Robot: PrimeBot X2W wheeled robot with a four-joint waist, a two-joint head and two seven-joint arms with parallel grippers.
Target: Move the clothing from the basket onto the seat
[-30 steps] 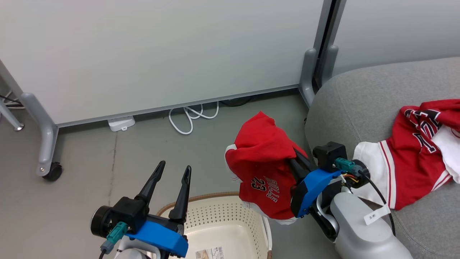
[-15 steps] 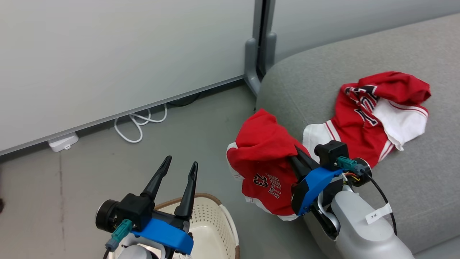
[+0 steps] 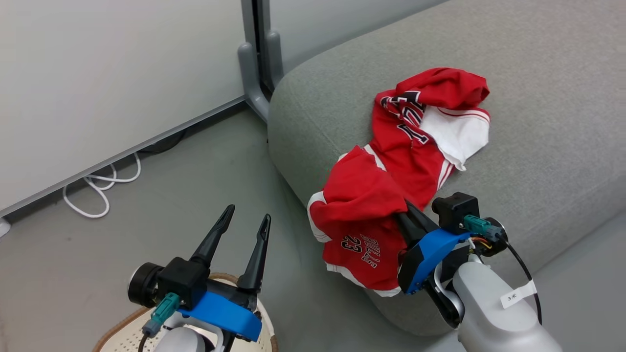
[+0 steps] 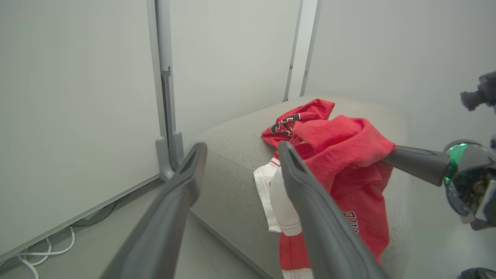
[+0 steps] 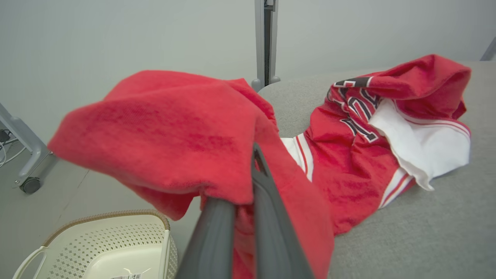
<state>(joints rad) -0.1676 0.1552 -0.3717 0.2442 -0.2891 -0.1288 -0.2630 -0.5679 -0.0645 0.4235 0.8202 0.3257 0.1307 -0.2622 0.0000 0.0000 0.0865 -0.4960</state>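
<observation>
My right gripper is shut on a red garment with "BULLS 23" lettering and white trim. It hangs from the fingers at the front left corner of the grey seat, its lower part draping against the seat's side. A second red jersey with a white sleeve lies crumpled on the seat behind it. My left gripper is open and holds nothing, above the cream perforated basket. In the right wrist view the held garment drapes over the fingers, with the basket below left.
White partition panels on grey posts stand behind the seat's left end. A white cable loops on the grey floor by the panels. A caster foot sits at the left in the right wrist view.
The head camera has swung right, so seat and jersey now sit further left and the basket slides toward the lower left corner. The held garment is now against the seat's corner. Both grippers keep their states.
</observation>
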